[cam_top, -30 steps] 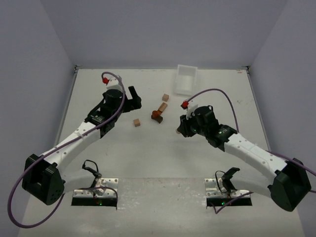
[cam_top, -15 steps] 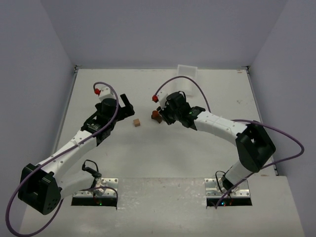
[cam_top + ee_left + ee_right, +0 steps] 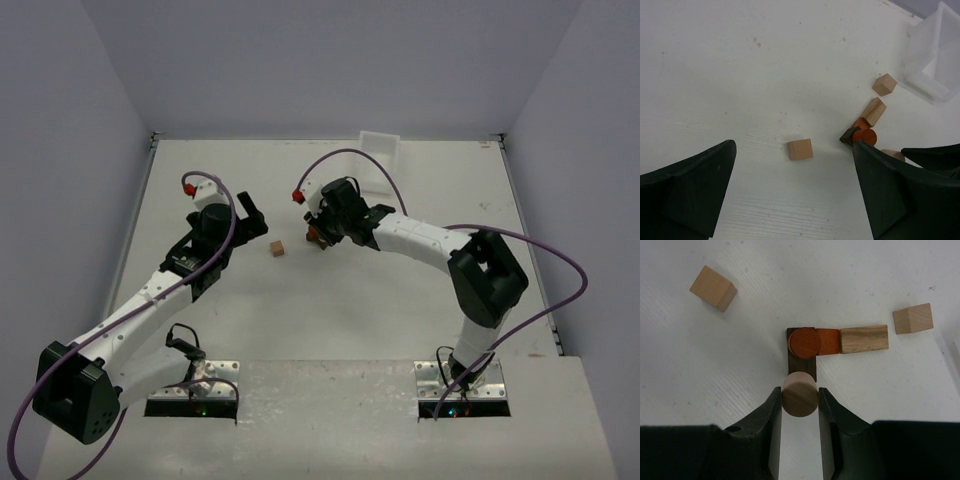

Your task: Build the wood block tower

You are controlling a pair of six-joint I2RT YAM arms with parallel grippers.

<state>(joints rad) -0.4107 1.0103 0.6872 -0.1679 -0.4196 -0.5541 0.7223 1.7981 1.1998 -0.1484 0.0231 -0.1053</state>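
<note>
Pale tan wood is what you have in hand: your right gripper (image 3: pixel 799 390) is closed on a light cylinder (image 3: pixel 800 396), pinched across its round sides, and it hangs right at the near end of a dark brown block (image 3: pixel 802 366). At the far end of that block is an orange-brown cylinder (image 3: pixel 806 342); whether it rests on the block or just against it is not clear. An orange block (image 3: pixel 828 341) touches it, and a tan bar (image 3: pixel 864 339) butts end-on to that, making a row to the right. The tower is barely begun, a low cluster near the middle of the table (image 3: pixel 420 300), and you look to be in a placing step. The next move calls for centring the light cylinder over a flat top, lowering until it seats, then easing the jaws apart without nudging the orange-brown cylinder. Your left gripper (image 3: pixel 252 215) is spread wide and holds nothing, near a loose tan cube (image 3: pixel 800 149). Farther out lie a second tan cube (image 3: pixel 912 318) and the white tray (image 3: pixel 380 138) at the back edge.
</note>
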